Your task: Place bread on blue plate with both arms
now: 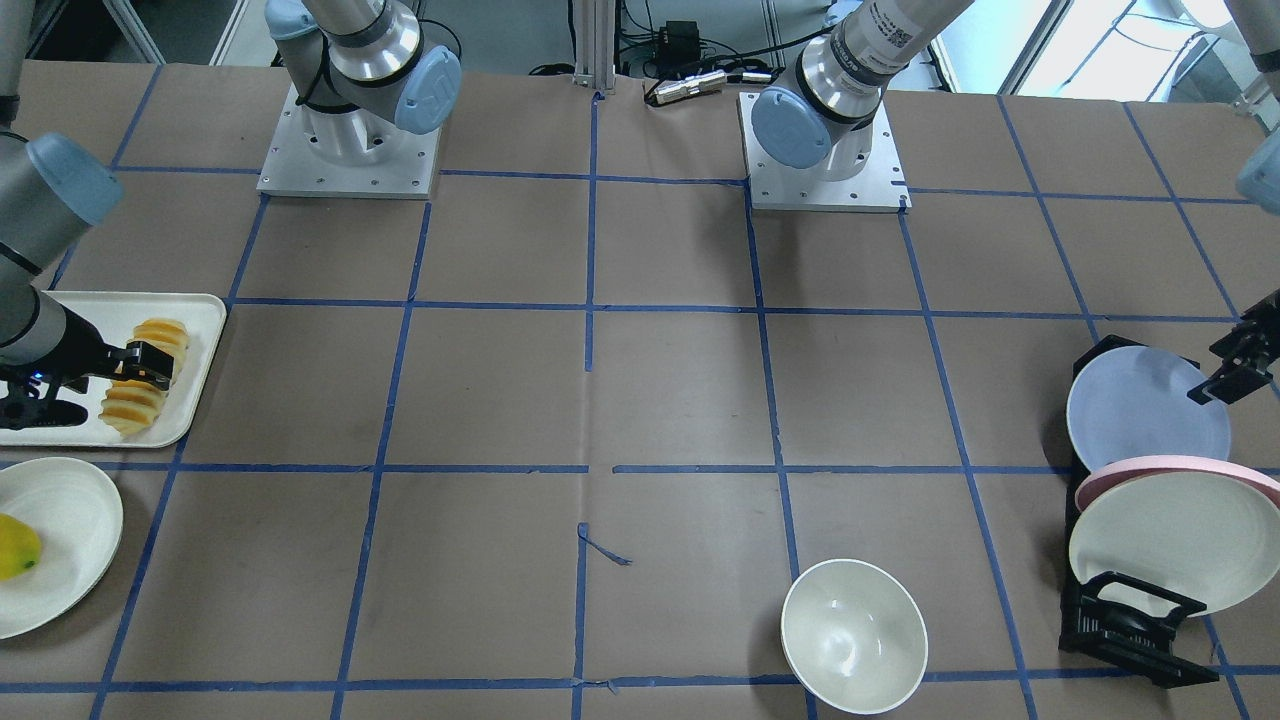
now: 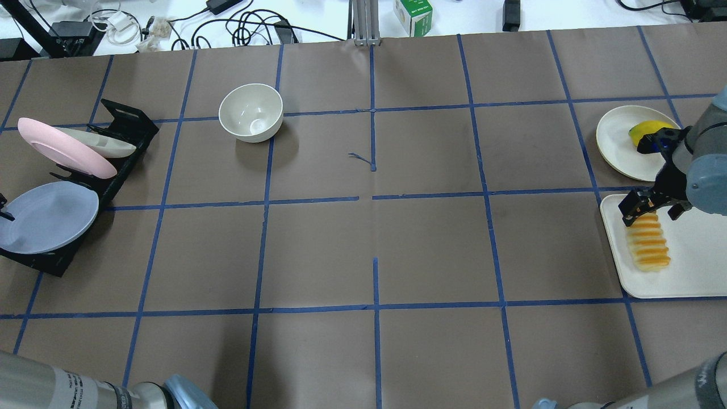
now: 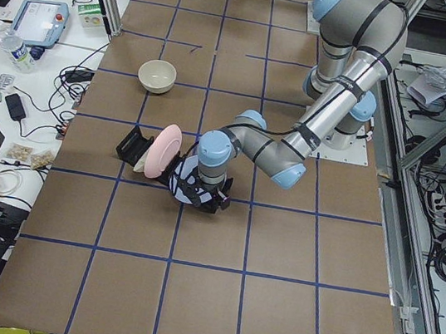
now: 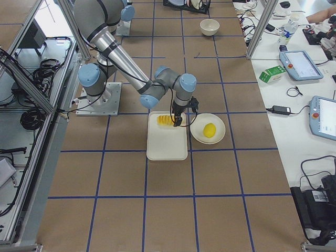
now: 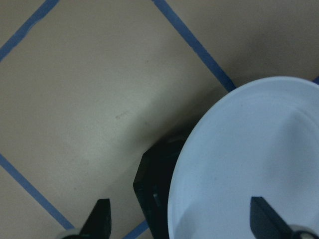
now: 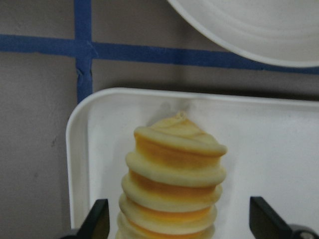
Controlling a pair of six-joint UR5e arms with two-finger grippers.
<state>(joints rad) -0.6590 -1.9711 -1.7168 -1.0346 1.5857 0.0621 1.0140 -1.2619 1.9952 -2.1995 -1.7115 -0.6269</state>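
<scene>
The bread (image 1: 130,405) lies on a white tray (image 1: 60,305) at the table's end; it also shows in the overhead view (image 2: 648,245) and the right wrist view (image 6: 172,184). My right gripper (image 1: 150,365) is open, low over the loaf, one finger on each side of its end. The blue plate (image 1: 1140,410) leans in a black rack (image 1: 1130,630) at the opposite end and also shows in the overhead view (image 2: 48,218). My left gripper (image 1: 1225,385) is open at the plate's edge. In the left wrist view (image 5: 182,221) one finger is over the plate (image 5: 249,164) and one is beyond its rim.
A pink-rimmed plate (image 1: 1170,467) and a cream plate (image 1: 1170,545) stand in the same rack. A cream bowl (image 1: 853,635) sits on the table. A cream plate (image 1: 70,540) with a yellow fruit (image 1: 15,545) lies beside the tray.
</scene>
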